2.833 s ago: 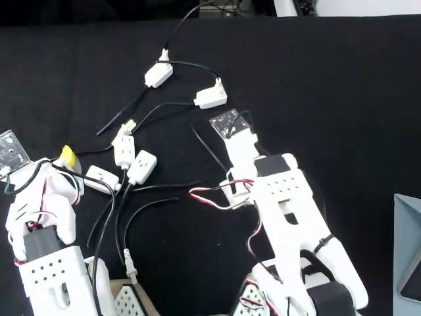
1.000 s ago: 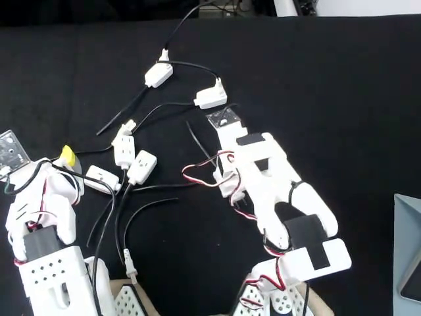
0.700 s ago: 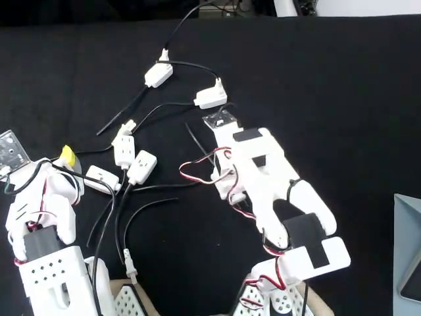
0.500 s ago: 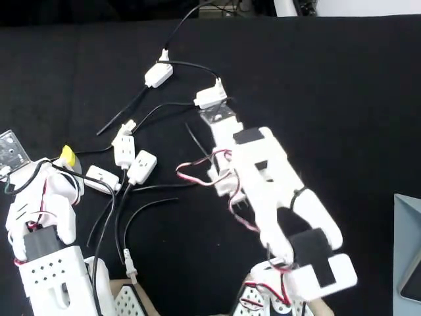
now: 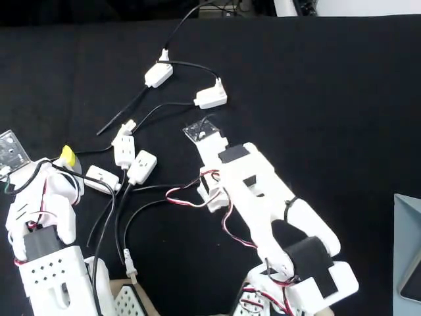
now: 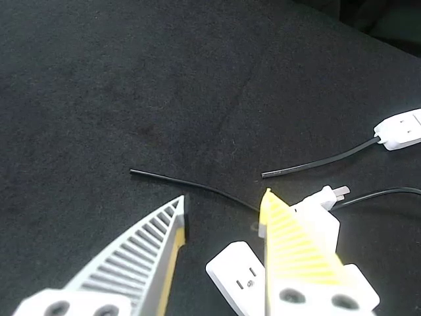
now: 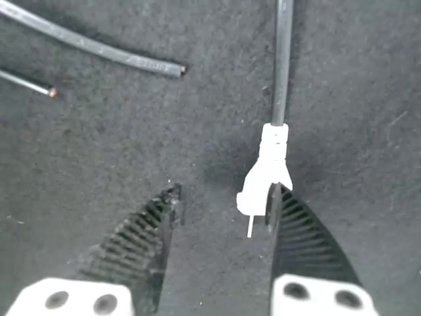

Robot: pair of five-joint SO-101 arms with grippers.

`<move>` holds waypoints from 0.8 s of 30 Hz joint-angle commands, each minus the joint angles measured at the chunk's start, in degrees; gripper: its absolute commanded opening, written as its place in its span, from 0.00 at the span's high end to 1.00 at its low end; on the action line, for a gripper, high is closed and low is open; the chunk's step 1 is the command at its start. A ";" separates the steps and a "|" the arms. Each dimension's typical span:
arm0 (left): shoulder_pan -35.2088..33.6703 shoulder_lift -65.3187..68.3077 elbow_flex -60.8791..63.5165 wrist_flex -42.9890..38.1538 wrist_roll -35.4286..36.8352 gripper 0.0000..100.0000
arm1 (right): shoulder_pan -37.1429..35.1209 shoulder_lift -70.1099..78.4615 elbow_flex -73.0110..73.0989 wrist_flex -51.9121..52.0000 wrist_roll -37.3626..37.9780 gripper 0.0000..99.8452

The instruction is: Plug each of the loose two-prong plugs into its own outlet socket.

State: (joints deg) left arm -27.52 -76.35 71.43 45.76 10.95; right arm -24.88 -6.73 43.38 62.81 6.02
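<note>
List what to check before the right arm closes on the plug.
1. Right end effector open: ok.
2. Plug inside its grasp: ok, though off-centre, close beside one finger.
3. Other cable ends lying apart from the plug: ok.
4. Prongs straight: cannot tell.
5. Empty outlet available: ok, one lies by the left end effector.
6. Left end effector open and holding nothing: ok.
</note>
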 commanded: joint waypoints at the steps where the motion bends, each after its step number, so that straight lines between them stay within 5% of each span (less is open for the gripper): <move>1: 0.04 -0.70 -0.31 -1.32 0.00 0.81 | 3.08 3.21 -0.22 -1.85 1.49 0.80; 7: 0.04 -0.70 -0.31 -1.32 0.00 0.81 | 6.59 7.34 -0.31 -3.52 3.16 0.81; 17: 0.04 -0.70 -0.31 -1.32 0.00 0.81 | 6.86 7.78 -0.31 -7.21 3.25 0.98; 24: 0.04 -0.70 -0.31 -1.32 0.00 0.81 | 6.86 7.08 -0.48 -6.68 4.04 0.99</move>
State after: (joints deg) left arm -27.52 -76.35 71.43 45.76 10.95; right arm -18.02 0.04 42.51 56.13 9.10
